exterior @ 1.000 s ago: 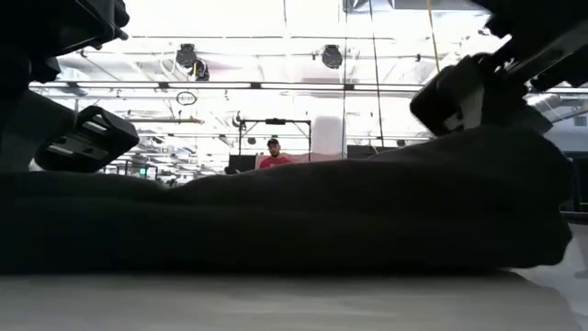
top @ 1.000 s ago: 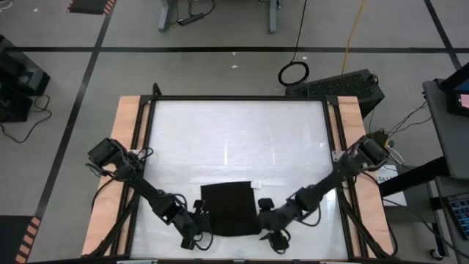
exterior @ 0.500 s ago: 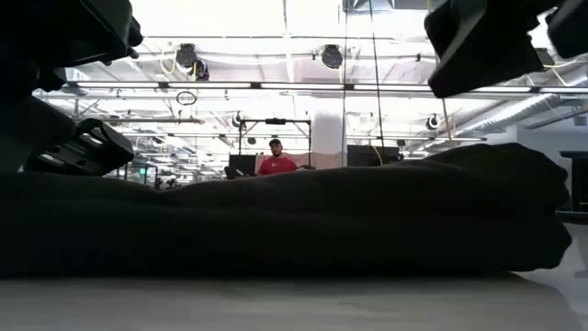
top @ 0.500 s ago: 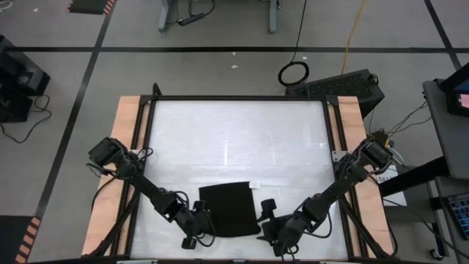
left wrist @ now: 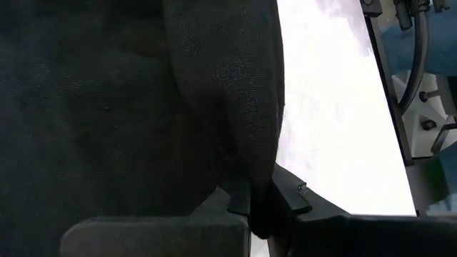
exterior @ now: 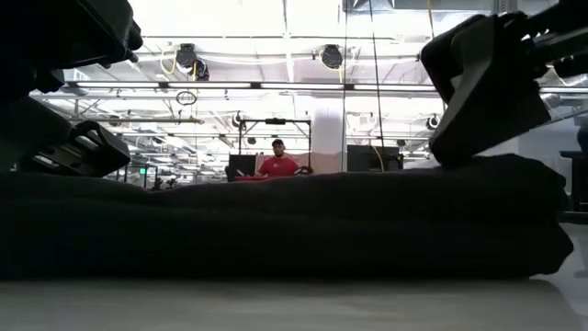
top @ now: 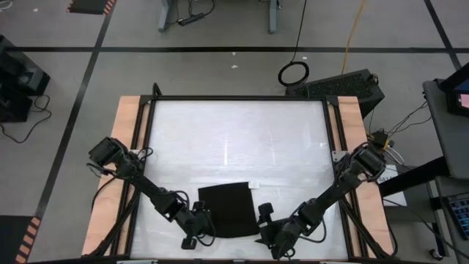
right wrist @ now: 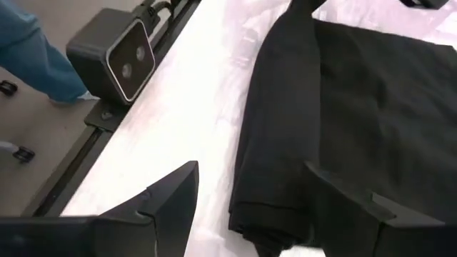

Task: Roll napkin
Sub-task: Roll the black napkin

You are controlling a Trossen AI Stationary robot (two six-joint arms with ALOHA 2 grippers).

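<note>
Soft black cloth napkin point(top: 228, 210), partly rolled, lay at white bench point(top: 234, 139) near edge. Right gripper point(right wrist: 268, 207) had released and backed off, fingers open. Left gripper point(left wrist: 258, 207) gripped the roll's end.

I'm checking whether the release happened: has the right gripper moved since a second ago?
Yes. The right gripper has backed off the napkin, toward the table's near edge.

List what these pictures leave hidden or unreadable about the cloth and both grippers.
- Black soft cloth napkin: in the low view its own near roll hides everything behind; the number of turns is unreadable.
- Left gripper: in the left wrist view the cloth covers its fingertips.
- Right gripper: open beside the roll; any contact with the cloth is unclear.
</note>
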